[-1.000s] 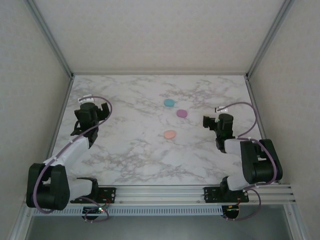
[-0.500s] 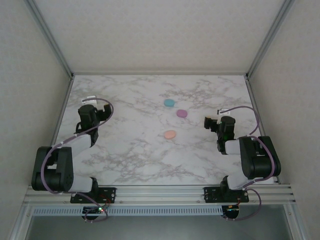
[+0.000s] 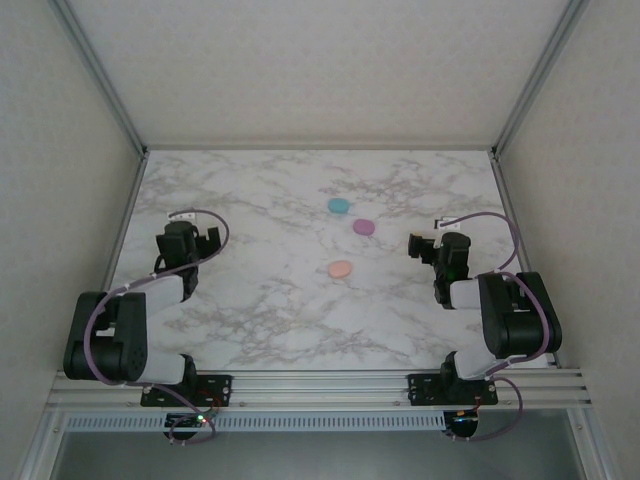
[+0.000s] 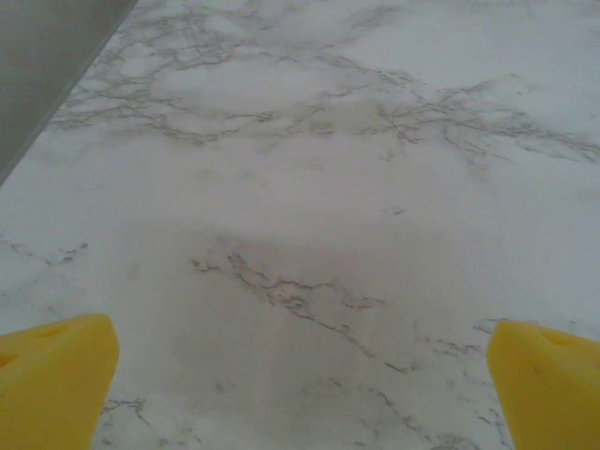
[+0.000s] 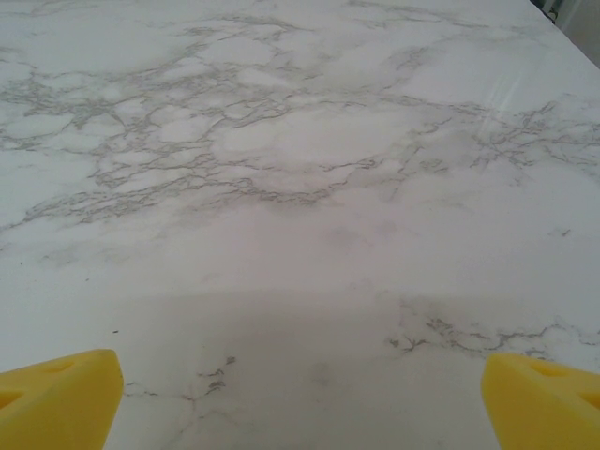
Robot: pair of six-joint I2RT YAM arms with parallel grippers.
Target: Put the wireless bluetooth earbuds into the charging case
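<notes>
Three closed oval charging cases lie on the marble table [image 3: 250, 300]: a teal one [image 3: 339, 206], a purple one [image 3: 363, 227] and an orange-pink one [image 3: 341, 268]. The wireless bluetooth earbuds are hidden from me. My left gripper [image 3: 182, 232] is folded back over the left side of the table, far from the cases. It is open, and only bare marble lies between its yellow fingertips [image 4: 56, 375]. My right gripper [image 3: 430, 246] hovers to the right of the cases. It too is open and empty [image 5: 300, 384], with bare marble between its yellow pads [image 5: 539, 398].
Aluminium posts and pale walls close in the table on the left, right and back. The left wall's foot [image 4: 47, 66] runs close to my left gripper. A metal rail [image 3: 320, 385] at the near edge carries both arm bases.
The left arm has folded back toward its base, drawing its gripper nearer and lower. The right gripper has barely moved. The three cases have not moved.
</notes>
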